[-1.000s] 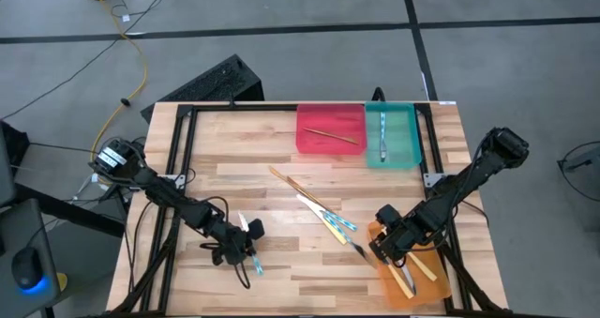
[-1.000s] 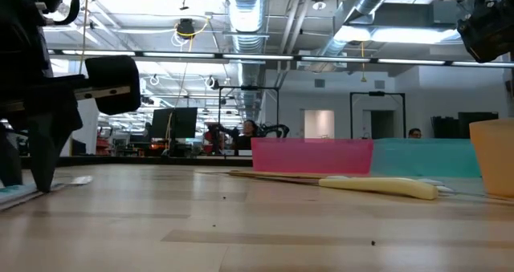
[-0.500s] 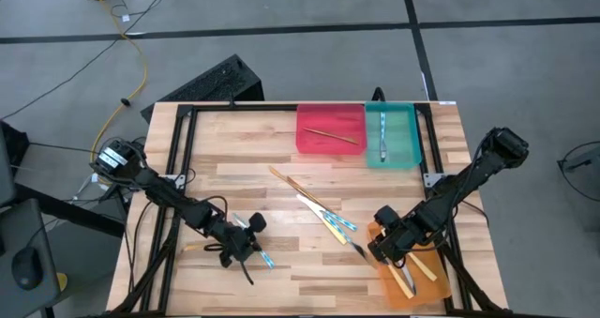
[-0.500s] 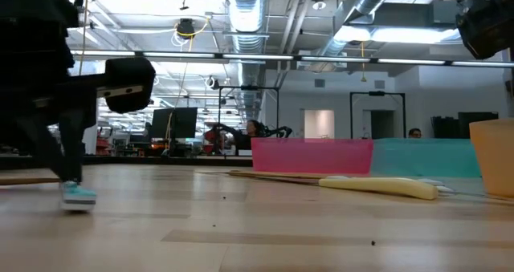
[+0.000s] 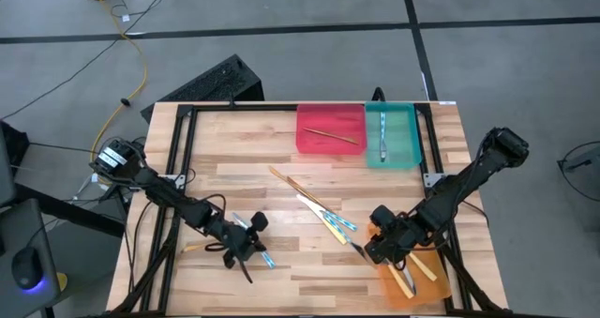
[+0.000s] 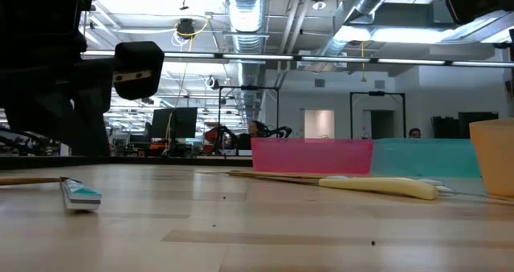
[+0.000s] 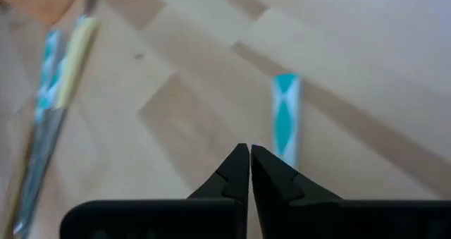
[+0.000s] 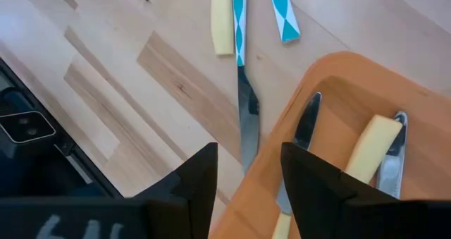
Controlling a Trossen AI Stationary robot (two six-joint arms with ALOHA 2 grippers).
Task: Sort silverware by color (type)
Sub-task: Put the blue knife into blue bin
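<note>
My left gripper (image 5: pixel 253 249) is shut, low over the table's near left part. A light-blue-handled piece (image 5: pixel 265 258) lies flat on the wood right beside its fingertips (image 7: pixel 249 170), the handle (image 7: pixel 285 119) just past them. A tan stick (image 5: pixel 191 248) lies to its left. My right gripper (image 8: pixel 246 175) is open above a knife blade (image 8: pixel 246 126) lying on the table beside the orange tray (image 5: pixel 420 282), which holds yellow-handled knives (image 8: pixel 366 151). Other sticks, a yellow knife and blue pieces lie in a pile (image 5: pixel 323 213) at mid-table. My left gripper has its shut fingertips close beside the near end of the blue handle (image 7: pixel 282 151), which lies flat on the table. I cannot tell whether they touch it.
The red tray (image 5: pixel 309 140) at the far edge holds one tan stick. The teal tray (image 5: pixel 405 140) next to it holds a blue-handled piece. Bare wood lies between the two grippers along the near edge. Black frame rails run along the table's left and right sides.
My left gripper moved toward the table's right, sliding the blue-handled piece along the wood with it. It then rose off the piece, which now lies still. My right gripper shifted a little toward the table's left, off the orange tray's corner.
</note>
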